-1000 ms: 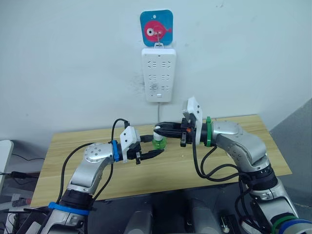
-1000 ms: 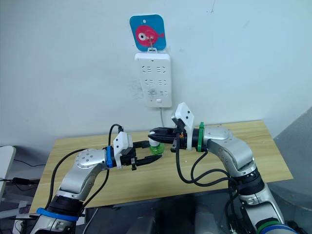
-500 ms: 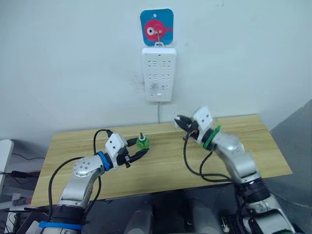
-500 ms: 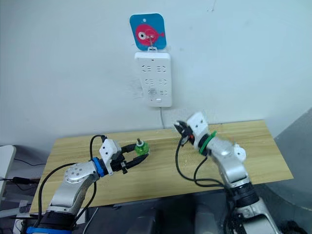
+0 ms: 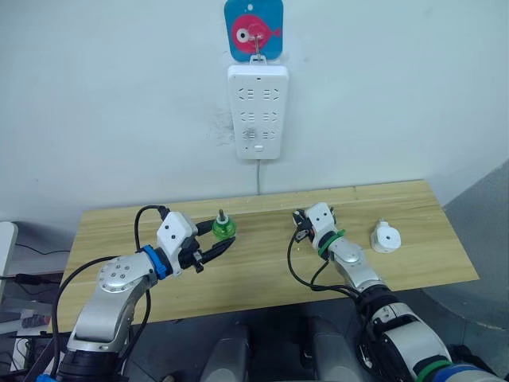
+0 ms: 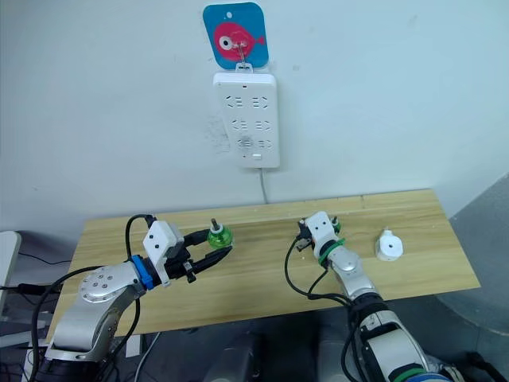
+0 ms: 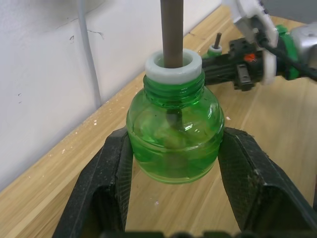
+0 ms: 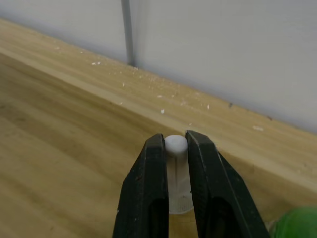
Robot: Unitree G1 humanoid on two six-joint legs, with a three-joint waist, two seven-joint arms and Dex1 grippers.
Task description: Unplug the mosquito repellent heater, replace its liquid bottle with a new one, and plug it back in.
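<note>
My left gripper (image 5: 220, 237) is shut on the new green bottle (image 7: 173, 144), whose dark wick stands bare in a white collar, low over the table's left half. The right gripper (image 8: 174, 143) is down at the table's middle, shut on the small white cap (image 8: 179, 191). Just beside it, the neck and wick of the heater's old liquid bottle (image 7: 216, 49) poke up, with most of that bottle hidden. The white heater (image 5: 386, 238) lies unplugged on the table to the right of my right gripper.
The white power strip (image 5: 257, 111) hangs on the wall under a blue fish hook (image 5: 254, 30), and its cable (image 5: 258, 175) drops behind the wooden table (image 5: 254, 278). The table's back edge meets the wall.
The right gripper has dropped with the cap from mid-air to the table's middle. My left gripper has kept hold of the bottle. The heater now shows at the right.
</note>
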